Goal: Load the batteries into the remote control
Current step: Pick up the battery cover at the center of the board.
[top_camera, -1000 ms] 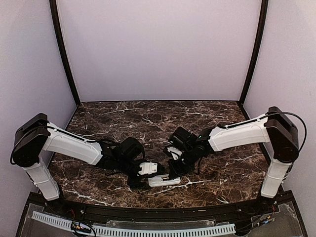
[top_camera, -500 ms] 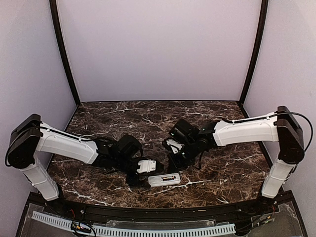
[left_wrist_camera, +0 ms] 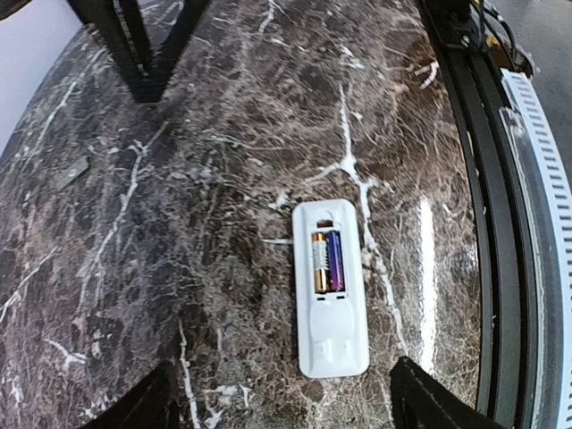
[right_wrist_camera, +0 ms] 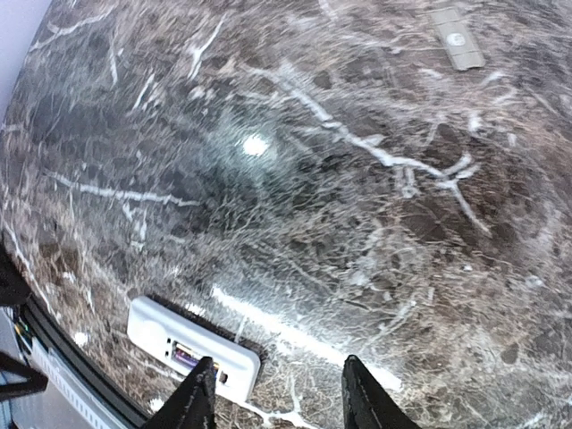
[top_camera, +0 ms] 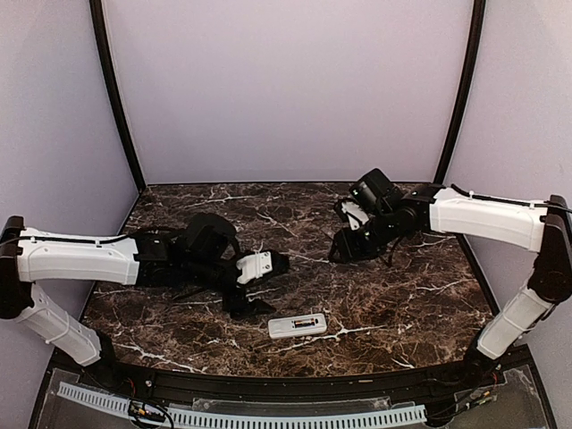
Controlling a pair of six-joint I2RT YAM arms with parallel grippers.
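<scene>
The white remote control (top_camera: 298,325) lies back-up near the table's front edge, on its own. Its battery bay is uncovered, and two batteries (left_wrist_camera: 327,262) sit side by side in it, one gold-ended, one purple. My left gripper (top_camera: 265,288) hovers just left of and behind the remote, open and empty; in the left wrist view its fingertips (left_wrist_camera: 427,407) frame the remote control (left_wrist_camera: 331,288). My right gripper (top_camera: 341,250) is farther back and to the right, open with nothing between its fingers. The right wrist view shows the remote control (right_wrist_camera: 192,347) low at the left.
A small flat grey cover piece (right_wrist_camera: 456,37) lies on the dark marble table (top_camera: 402,304), also seen as the grey cover (left_wrist_camera: 71,172) far left in the left wrist view. A black rail (top_camera: 286,384) runs along the front edge.
Both arms have drawn back from the remote. The right gripper lifted away to the back right and opened. The left gripper moved upward. The remote stayed in place.
</scene>
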